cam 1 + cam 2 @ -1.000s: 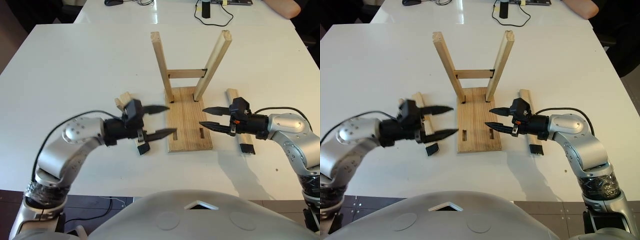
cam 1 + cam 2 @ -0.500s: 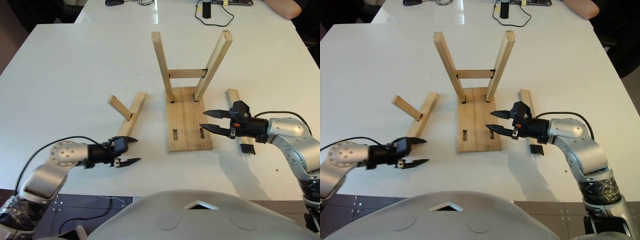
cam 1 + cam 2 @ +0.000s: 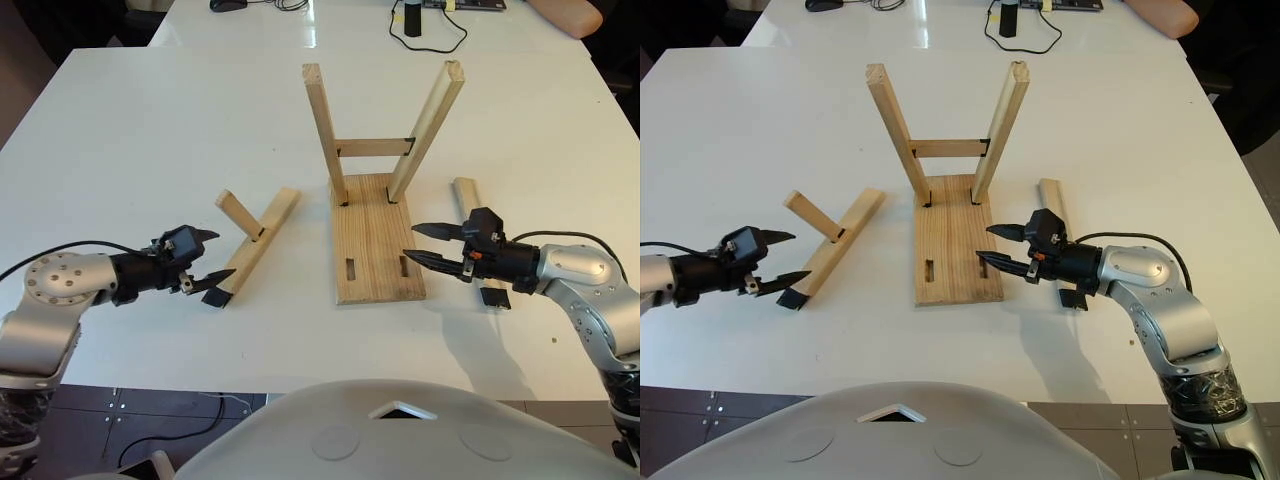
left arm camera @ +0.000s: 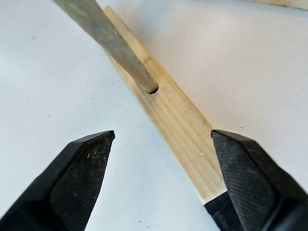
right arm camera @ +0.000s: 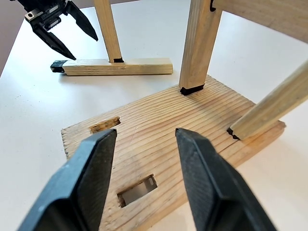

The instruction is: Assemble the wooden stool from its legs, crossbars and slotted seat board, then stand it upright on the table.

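— Your left gripper [image 3: 222,254]?
— Spread wide at the loose leg [image 3: 255,245]'s black-capped end, gripping nothing.
— Your right gripper [image 3: 410,241]?
— Released too, empty, hovering over the seat board [image 3: 370,262], which lies flat on the table [image 3: 150,130].

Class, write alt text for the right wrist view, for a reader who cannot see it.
The open right gripper hovers over the slotted seat board; two near slots are empty, two legs stand in the far ones. Beyond, a loose leg with a crossbar plugged in lies on the table by the open left gripper.
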